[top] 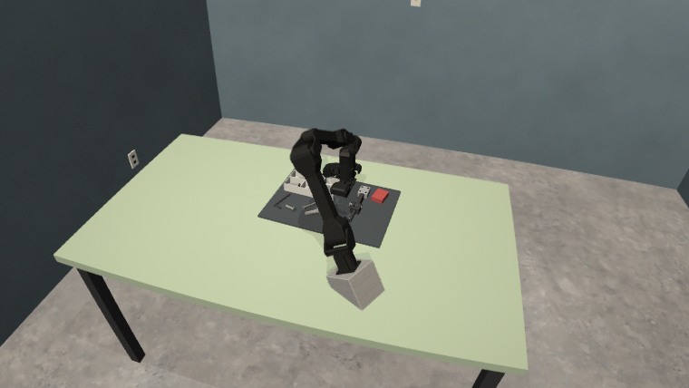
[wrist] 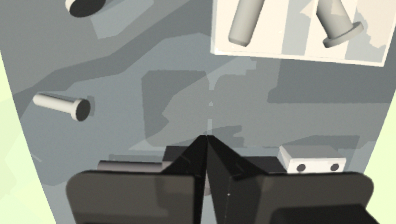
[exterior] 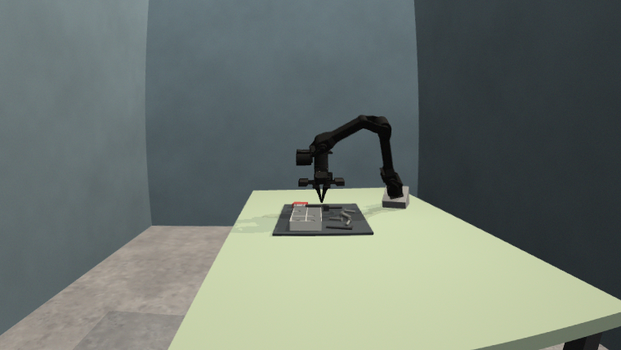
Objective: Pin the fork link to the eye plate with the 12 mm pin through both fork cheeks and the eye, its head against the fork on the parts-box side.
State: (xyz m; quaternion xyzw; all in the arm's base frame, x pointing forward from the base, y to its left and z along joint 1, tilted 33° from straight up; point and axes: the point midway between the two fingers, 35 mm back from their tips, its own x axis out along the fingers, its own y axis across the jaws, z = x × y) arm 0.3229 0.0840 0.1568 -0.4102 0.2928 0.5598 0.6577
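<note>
Hanging point-down above the dark mat [top: 373,226], the claw [wrist: 206,142] has its two black fingers pressed flat together with nothing pinched between them. In the wrist view its tip sits over bare mat, between the white parts box [wrist: 300,52] at the top and the fork link [wrist: 127,165] and eye plate [wrist: 312,160], which are partly hidden behind the finger bodies near the bottom edge; whether a pin passes through them cannot be seen from here. One headed pin [wrist: 62,106] lies loose on the mat off to the left, and two more pins [wrist: 245,22] lie inside the box compartments. From the top view, a red block [top: 380,195] rests near the mat's far right corner, and the arm rises from a grey pedestal [top: 368,294] on the green surface [top: 192,231].
</note>
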